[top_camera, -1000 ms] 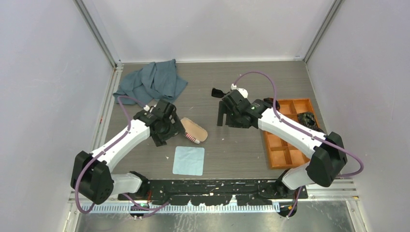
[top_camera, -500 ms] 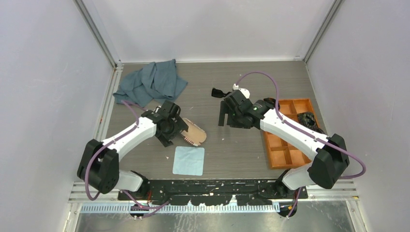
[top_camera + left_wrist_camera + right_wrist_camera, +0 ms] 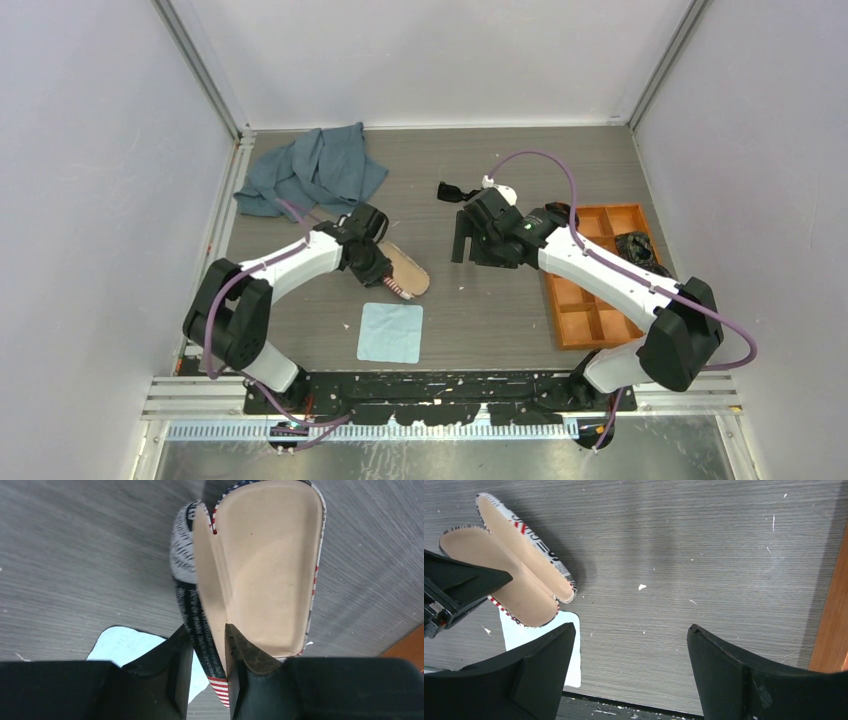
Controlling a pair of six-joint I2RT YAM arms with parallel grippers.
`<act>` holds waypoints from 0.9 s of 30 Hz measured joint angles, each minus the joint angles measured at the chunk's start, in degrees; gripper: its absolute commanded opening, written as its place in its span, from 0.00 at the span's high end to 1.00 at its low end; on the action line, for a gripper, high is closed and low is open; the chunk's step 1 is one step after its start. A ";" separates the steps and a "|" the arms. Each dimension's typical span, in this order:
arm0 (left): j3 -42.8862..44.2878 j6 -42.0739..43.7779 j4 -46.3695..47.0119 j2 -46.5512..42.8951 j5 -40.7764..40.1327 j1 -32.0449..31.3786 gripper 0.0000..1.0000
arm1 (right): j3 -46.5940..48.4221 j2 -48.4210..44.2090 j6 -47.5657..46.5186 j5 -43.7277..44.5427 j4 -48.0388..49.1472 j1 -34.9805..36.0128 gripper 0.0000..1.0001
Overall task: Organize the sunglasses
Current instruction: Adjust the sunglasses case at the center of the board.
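Observation:
The patterned case (image 3: 408,274) lies open on the table, its tan lining (image 3: 265,570) facing up. My left gripper (image 3: 379,268) (image 3: 206,628) is shut on one printed wall of the case, one finger outside and one against the lining. A small black pair of sunglasses (image 3: 451,190) lies farther back, partly hidden by the right arm. My right gripper (image 3: 474,250) (image 3: 630,627) hovers open above bare table to the right of the case (image 3: 519,590), holding nothing.
A light blue cleaning cloth (image 3: 390,332) (image 3: 125,642) lies just in front of the case. A crumpled grey-blue cloth (image 3: 315,170) sits at the back left. An orange divided tray (image 3: 600,300) with a black bundle (image 3: 635,246) stands at the right.
My left gripper has swung right onto the case's left end, and its jaws have closed from wide open onto the case wall. The right arm has stayed put.

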 measured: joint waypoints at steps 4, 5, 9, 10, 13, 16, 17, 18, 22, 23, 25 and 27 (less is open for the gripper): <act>3.50 3.85 -1.31 1.55 0.09 0.81 0.84 | 0.00 0.00 0.09 -0.24 0.00 0.00 0.12; 4.33 4.66 -1.73 1.81 0.11 1.11 0.84 | 0.00 0.00 0.09 -0.26 0.00 0.00 0.12; 9.33 12.44 -3.91 2.84 0.85 4.26 0.83 | 0.00 0.00 0.04 -0.44 0.04 -0.26 0.12; 10.75 14.88 -4.52 3.26 1.25 5.25 0.83 | 0.00 0.00 0.02 -0.50 0.09 -0.39 0.12; 16.61 24.22 -7.45 6.01 2.99 7.76 0.83 | 0.00 0.02 -0.13 -0.85 0.42 -1.25 0.12; 23.08 33.18 -11.26 10.36 3.04 8.72 0.83 | -0.09 0.00 -0.17 -1.60 0.94 -3.30 0.12; 24.76 36.09 -12.20 11.78 2.93 8.72 0.83 | -0.37 0.00 -0.17 -1.77 1.33 -4.26 0.12; 25.83 38.69 -12.96 12.94 2.93 8.72 0.83 | -0.79 -0.11 -0.17 -1.95 1.73 -4.94 0.12; 27.30 47.23 -16.02 16.70 2.38 8.59 0.78 | -3.78 -1.40 -0.37 -2.78 2.58 -7.45 0.12; 27.41 48.76 -16.63 17.46 1.92 8.59 0.77 | -4.42 -1.92 -0.42 -3.02 2.62 -7.85 0.12; 27.65 51.52 -17.62 18.82 0.83 8.57 0.75 | -5.55 -3.02 -0.52 -3.50 2.60 -8.24 0.12; 28.15 53.46 -18.05 19.91 -0.39 8.57 0.69 | -6.05 -3.63 -0.72 -3.93 2.58 -8.26 0.12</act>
